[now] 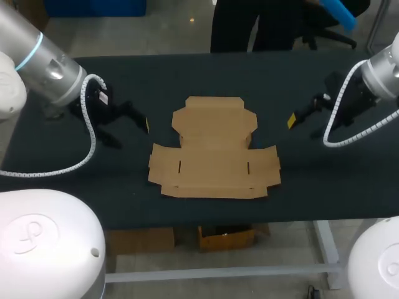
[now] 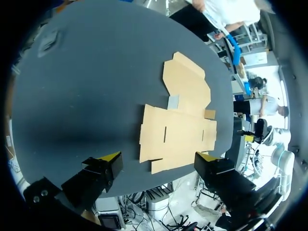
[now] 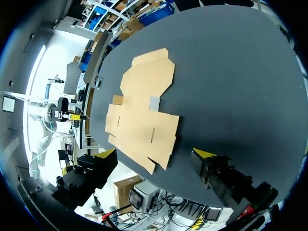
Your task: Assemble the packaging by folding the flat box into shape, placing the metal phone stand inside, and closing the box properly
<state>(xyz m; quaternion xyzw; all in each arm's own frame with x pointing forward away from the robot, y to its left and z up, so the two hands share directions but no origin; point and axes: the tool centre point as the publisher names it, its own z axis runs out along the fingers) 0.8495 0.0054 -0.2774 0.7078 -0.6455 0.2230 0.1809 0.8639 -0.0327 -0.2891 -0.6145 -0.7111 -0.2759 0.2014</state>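
Tabletop (image 1: 199, 81) holds flat box (image 1: 214, 149) between spread left tool (image 1: 131, 132), right tool (image 1: 304, 126).

The dark, matte tabletop (image 2: 86, 72) stretches wide ahead of the left hand (image 2: 159, 157), evenly lit, a soft shadow darkening it nearby.

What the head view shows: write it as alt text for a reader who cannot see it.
A flat, unfolded cardboard box lies in the middle of a dark table. The left gripper, open, is to its left and the right gripper, open, to its right, neither touching it.
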